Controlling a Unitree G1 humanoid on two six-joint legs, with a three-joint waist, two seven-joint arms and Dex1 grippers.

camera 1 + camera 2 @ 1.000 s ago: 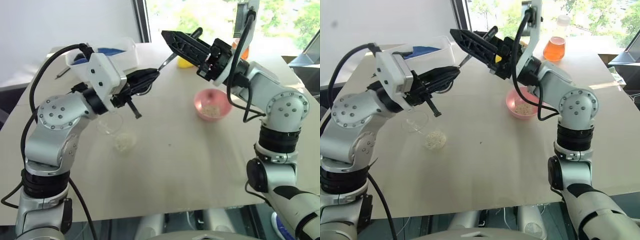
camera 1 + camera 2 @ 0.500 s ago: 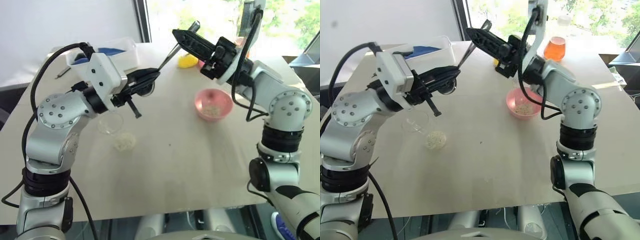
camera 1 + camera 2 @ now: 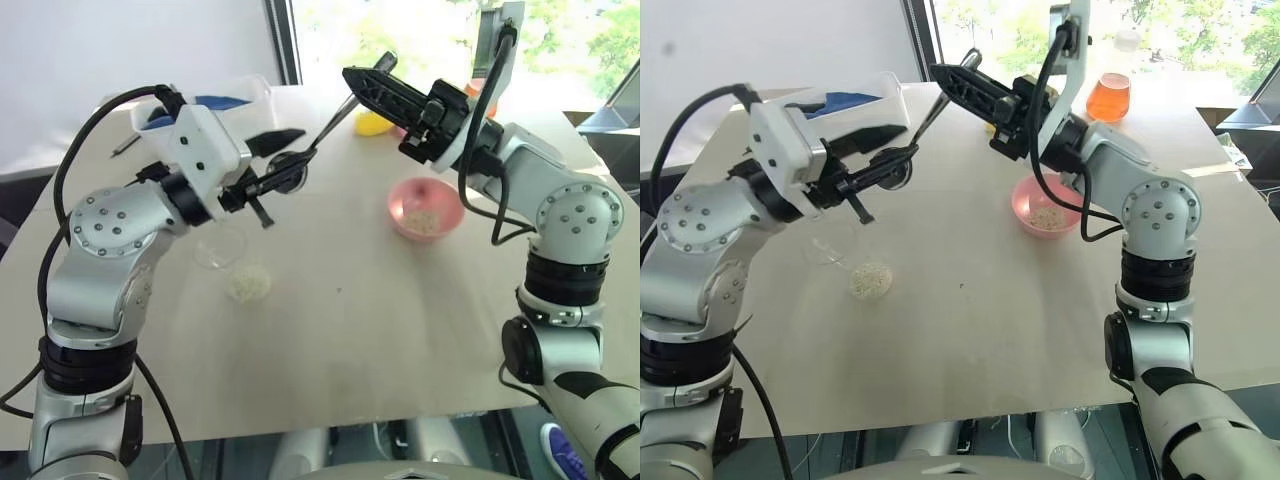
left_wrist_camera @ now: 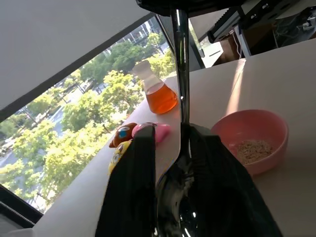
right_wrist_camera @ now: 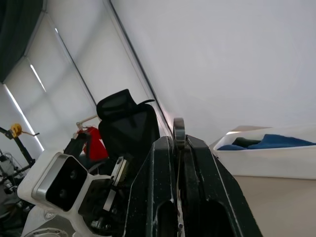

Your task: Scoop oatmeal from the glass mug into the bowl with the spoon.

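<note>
Spoon [image 3: 327, 124], slim and shiny silver metal with a long thin handle, hangs in the air above the pale beige worktop [image 3: 350, 330], slanting between the two arms. Its handle end is pinched in the right gripper [image 3: 352, 76], whose two black fingers are pressed flat together on it. Its small oval bowl end sits between the black fingers of the left gripper [image 3: 295, 152], which are parted partway, one finger above the spoon bowl and one below; the left wrist view shows the spoon bowl lying in the gap between them, though I cannot tell whether they touch it.

Below the left gripper, a small clear glass mug [image 3: 220, 245] stands on the worktop, nearly see-through. Inside it, a small heap of pale beige-white oatmeal [image 3: 249, 283] flakes lies at the bottom. Well apart from these, under the right arm, the small round pink bowl [image 3: 426, 208] stands upright with a little oatmeal in its bottom.

At the far edge sit a white rectangular tub [image 3: 240, 105] holding something blue, a yellow toy [image 3: 374, 123] and a clear flask of orange liquid [image 3: 1110, 92].
</note>
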